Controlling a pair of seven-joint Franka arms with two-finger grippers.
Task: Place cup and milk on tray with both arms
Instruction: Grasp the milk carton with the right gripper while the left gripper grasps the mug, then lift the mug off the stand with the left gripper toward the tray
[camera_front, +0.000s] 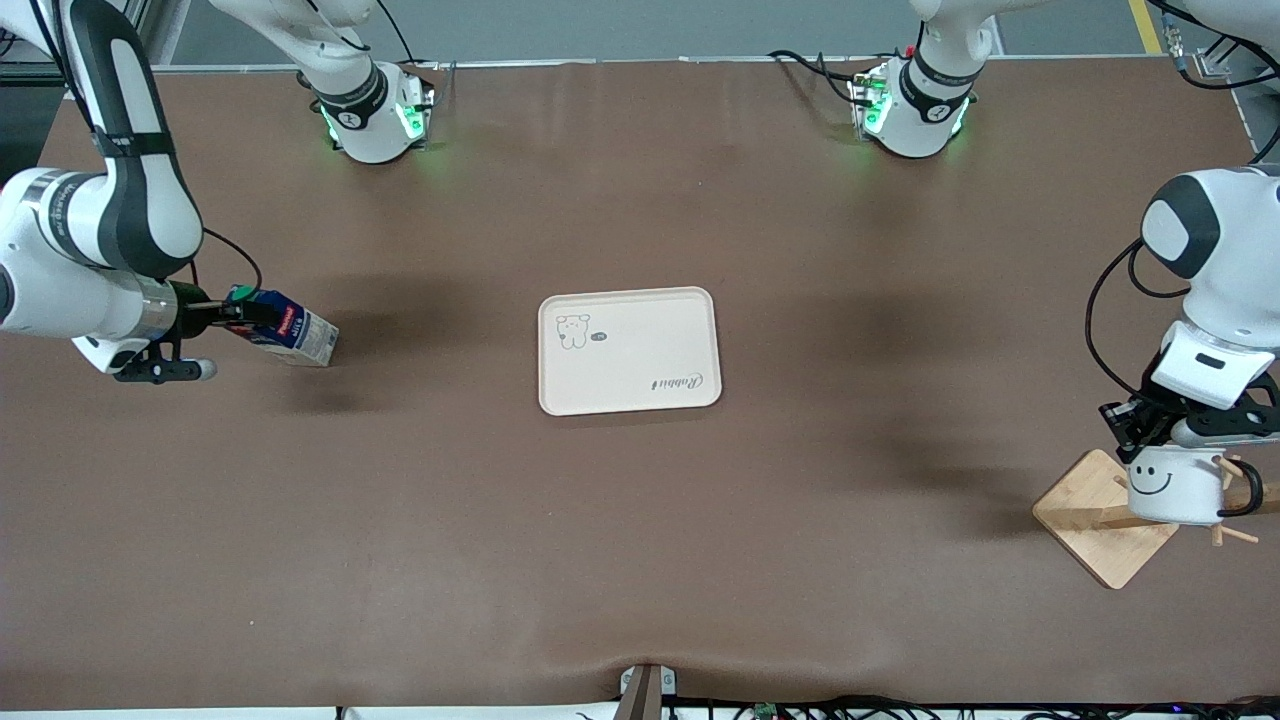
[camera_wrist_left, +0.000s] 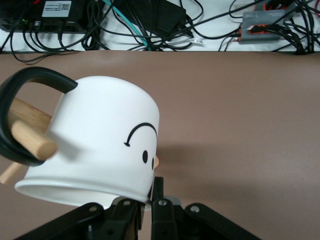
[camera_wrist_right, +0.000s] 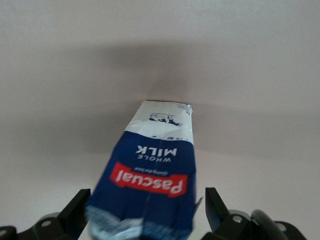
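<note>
Left end effector (camera_front: 1150, 437) clamped on cup (camera_front: 1172, 487) rim at rack (camera_front: 1102, 518); right end effector (camera_front: 232, 312), fingers apart, straddles milk (camera_front: 290, 334). Tray (camera_front: 630, 350) sits mid-tabletop (camera_front: 640, 520), well apart from both.

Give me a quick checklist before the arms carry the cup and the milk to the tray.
1. Left pincer shut on the cup rim: ok.
2. Cup free of the wooden rack: not ok, a peg passes through its handle.
3. Right pincer closed on the milk: not ok, its fingers stand open either side of the carton.
4. Milk upright: ok, it stands on its base, cap end toward the pincer.
5. Tray ready: ok, nothing lies on it.
6. Milk cap tight: cannot tell.
</note>
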